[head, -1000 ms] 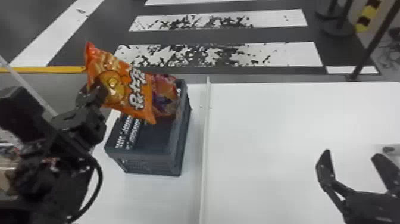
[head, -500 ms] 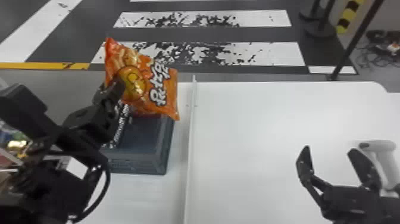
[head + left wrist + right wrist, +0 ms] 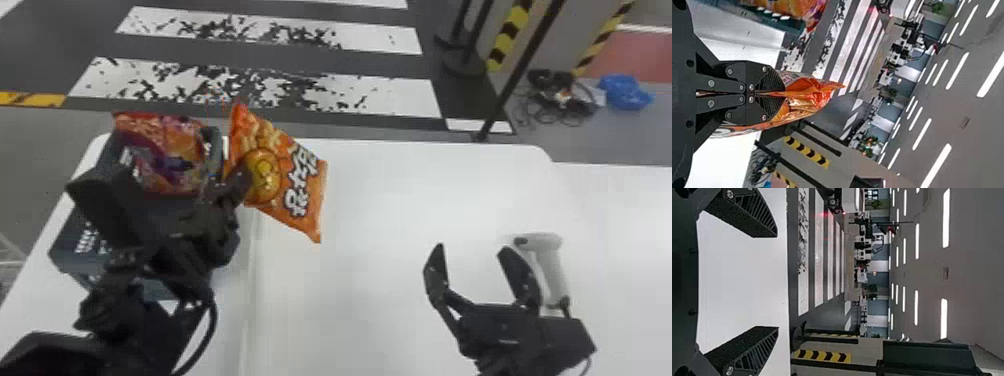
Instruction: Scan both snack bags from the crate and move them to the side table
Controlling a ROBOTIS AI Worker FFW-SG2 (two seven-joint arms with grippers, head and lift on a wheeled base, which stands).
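In the head view my left gripper (image 3: pixel 242 182) is shut on the edge of the orange snack bag (image 3: pixel 287 175), which hangs just right of the crate (image 3: pixel 80 250), over the seam between the tables. The red-purple snack bag (image 3: pixel 167 155) rests in the crate, partly behind my left arm. In the left wrist view the gripper (image 3: pixel 766 94) pinches the crumpled orange bag (image 3: pixel 807 96). My right gripper (image 3: pixel 472 250) stands open above the white table, with nothing between its fingers; the right wrist view has this gripper (image 3: pixel 775 282) spread wide. A white handheld scanner (image 3: pixel 550 265) lies beside it.
The white table (image 3: pixel 380 200) spreads right of the crate. A raised seam (image 3: pixel 250 300) runs along the crate's right side. Beyond the far edge, a black post (image 3: pixel 520 70) stands on the floor, with cables (image 3: pixel 560 97) and a blue bag (image 3: pixel 625 92) farther right.
My left gripper has carried the orange bag rightward, from above the crate to beyond its right side, uncovering the red-purple bag. The head view has shifted right. My right gripper remains open.
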